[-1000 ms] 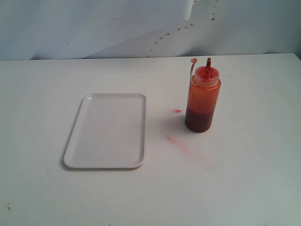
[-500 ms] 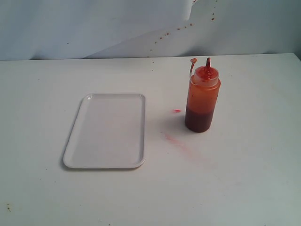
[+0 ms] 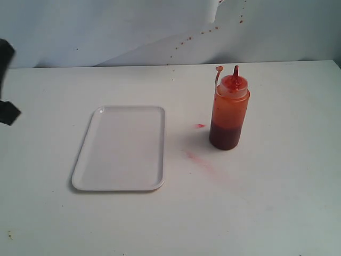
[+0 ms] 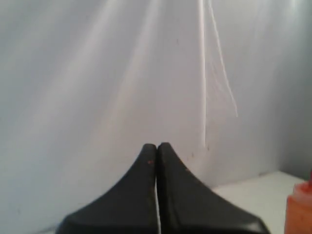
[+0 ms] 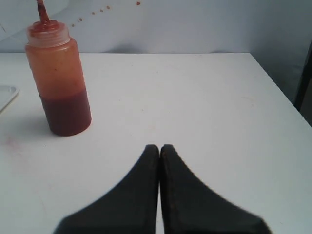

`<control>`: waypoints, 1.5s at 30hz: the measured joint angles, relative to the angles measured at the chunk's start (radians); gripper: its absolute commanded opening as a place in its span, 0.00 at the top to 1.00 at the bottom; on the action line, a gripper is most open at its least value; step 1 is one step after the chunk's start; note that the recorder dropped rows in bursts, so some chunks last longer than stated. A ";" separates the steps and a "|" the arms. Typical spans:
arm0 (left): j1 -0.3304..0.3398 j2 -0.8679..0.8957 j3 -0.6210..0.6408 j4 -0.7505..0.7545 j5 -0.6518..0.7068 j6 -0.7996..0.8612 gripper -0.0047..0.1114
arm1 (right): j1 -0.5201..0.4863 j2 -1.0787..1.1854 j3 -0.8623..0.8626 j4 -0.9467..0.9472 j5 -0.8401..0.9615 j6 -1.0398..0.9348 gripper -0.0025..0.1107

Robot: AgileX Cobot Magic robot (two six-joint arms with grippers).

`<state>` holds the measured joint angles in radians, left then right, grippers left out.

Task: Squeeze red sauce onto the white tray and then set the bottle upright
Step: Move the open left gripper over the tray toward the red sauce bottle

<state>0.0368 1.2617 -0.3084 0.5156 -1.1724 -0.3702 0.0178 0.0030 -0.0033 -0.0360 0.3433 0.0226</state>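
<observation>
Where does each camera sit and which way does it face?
Exterior: raised, facing across the table to the backdrop; shows white tray, bottle, dark arm part at left edge.
Left wrist: behind shut left gripper, aimed at the backdrop; bottle barely in view.
Right wrist: behind shut right gripper, low over the table, facing the bottle.
Shared: the bottle, in all three.
</observation>
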 measured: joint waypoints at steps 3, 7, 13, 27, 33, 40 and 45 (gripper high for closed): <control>0.000 0.260 -0.067 0.076 -0.021 0.000 0.96 | 0.000 0.000 0.000 0.000 0.000 0.000 0.98; 0.000 0.498 -0.174 0.196 -0.024 0.029 0.96 | 0.000 0.000 0.000 0.000 0.000 0.000 0.98; 0.000 0.750 -0.365 0.404 -0.027 0.056 0.96 | 0.000 0.000 0.000 0.000 0.000 0.000 0.98; -0.002 1.032 -0.681 0.639 -0.031 0.060 0.96 | 0.000 0.000 0.000 0.000 0.000 0.000 0.98; -0.087 1.087 -0.773 0.699 -0.031 0.060 0.96 | 0.000 0.000 0.000 0.000 0.000 0.000 0.98; -0.219 1.092 -0.892 0.701 -0.031 0.060 0.96 | 0.000 0.000 0.000 0.000 0.000 0.000 0.98; -0.307 1.092 -1.006 0.699 0.118 0.060 0.96 | 0.000 0.000 0.000 0.000 0.000 0.000 0.98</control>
<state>-0.2699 2.3533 -1.3141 1.2147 -1.0545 -0.3099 0.0178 0.0030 -0.0033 -0.0360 0.3433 0.0226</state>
